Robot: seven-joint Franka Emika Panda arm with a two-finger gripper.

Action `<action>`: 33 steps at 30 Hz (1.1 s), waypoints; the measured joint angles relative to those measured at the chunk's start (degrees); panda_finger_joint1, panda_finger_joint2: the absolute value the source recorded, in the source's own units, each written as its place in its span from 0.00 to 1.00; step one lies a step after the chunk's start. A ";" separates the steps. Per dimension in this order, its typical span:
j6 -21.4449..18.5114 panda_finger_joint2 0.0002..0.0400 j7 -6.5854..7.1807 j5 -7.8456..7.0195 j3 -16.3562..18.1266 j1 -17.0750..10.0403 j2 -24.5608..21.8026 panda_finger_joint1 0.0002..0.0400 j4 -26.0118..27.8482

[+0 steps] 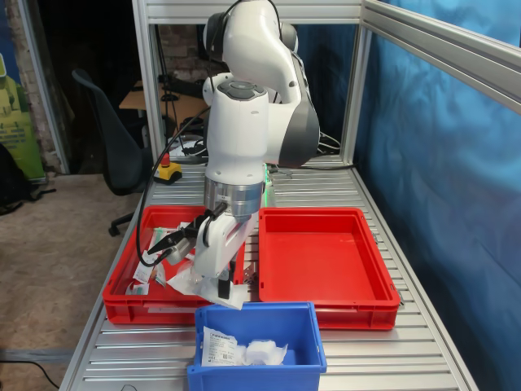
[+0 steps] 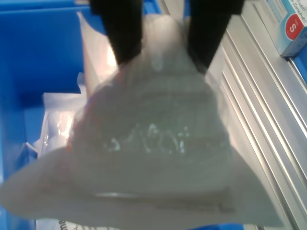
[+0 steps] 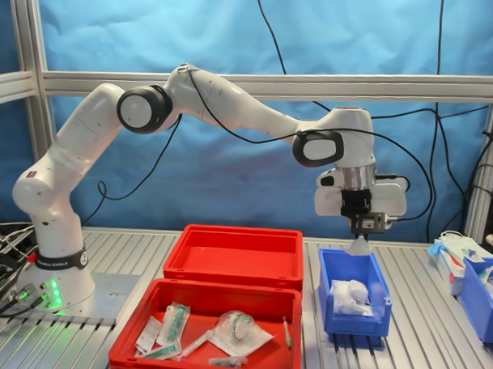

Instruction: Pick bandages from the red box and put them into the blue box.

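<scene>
My gripper (image 2: 163, 45) is pinched shut on the top edge of a bandage (image 2: 153, 158), a soft white pad in crinkly clear wrap that hangs limp below my two black fingers (image 2: 122, 33). I judge it very light and floppy; the film looks slick, so a firm pinch on the pad's edge suits it better than on loose wrap, which could slide out. In the second exterior view it dangles just above the far rim of the blue box (image 3: 324, 294), a small deep bin of smooth plastic with a thick rim, where more white packets (image 3: 349, 295) already lie. The bare red box (image 3: 231, 269) and the cluttered tray (image 3: 204, 365) beside it are shallow, glossy and rimmed, on a ribbed aluminium table (image 3: 424, 320).
</scene>
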 joint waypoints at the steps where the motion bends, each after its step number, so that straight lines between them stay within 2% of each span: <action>1: 0.00 0.13 0.00 0.00 -0.01 0.00 0.00 0.13 0.02; 32: 0.06 0.13 0.00 0.00 -0.20 0.19 0.00 0.13 0.04; 33: 0.06 0.16 0.00 0.00 -0.20 0.22 0.00 0.16 0.04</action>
